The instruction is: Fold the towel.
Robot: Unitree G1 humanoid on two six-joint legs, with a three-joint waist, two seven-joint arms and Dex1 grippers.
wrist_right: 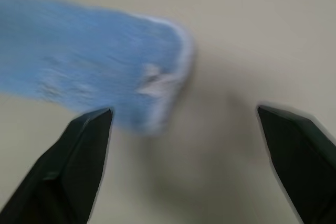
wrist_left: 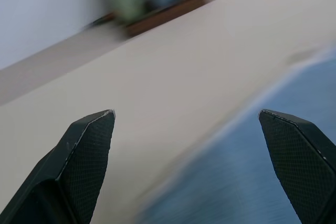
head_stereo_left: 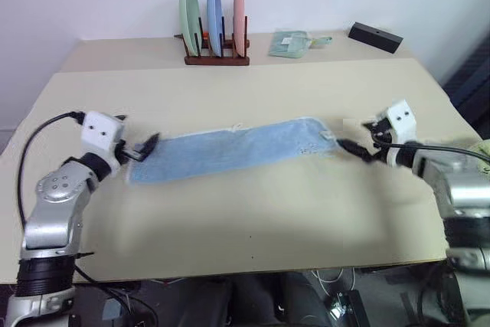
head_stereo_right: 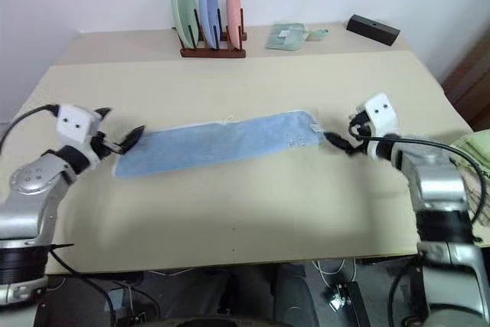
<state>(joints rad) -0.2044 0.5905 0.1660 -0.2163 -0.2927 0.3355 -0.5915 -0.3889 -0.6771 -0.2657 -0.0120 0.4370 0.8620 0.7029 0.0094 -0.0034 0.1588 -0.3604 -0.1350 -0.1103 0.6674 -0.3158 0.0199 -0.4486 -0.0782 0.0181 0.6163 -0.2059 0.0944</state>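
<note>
The towel [head_stereo_left: 233, 148], a long light-blue strip with white edging, lies flat across the middle of the table [head_stereo_left: 253, 220], running from lower left to upper right. My left gripper [head_stereo_left: 145, 147] hovers at its left end, open with nothing between its fingers; the left wrist view has the blue cloth [wrist_left: 252, 177] just ahead of the spread fingers [wrist_left: 86, 156]. At the towel's right end my right gripper [head_stereo_left: 354, 147] is open too, and the towel's white-edged end [wrist_right: 105, 66] lies just beyond its fingers [wrist_right: 79, 150], free of them.
A wooden rack [head_stereo_left: 217, 57] with three upright plates stands at the table's back. A small mint-green dustpan and a black box [head_stereo_left: 375, 37] lie at the back right. A pale green stack [head_stereo_left: 481, 149] shows at the far right edge.
</note>
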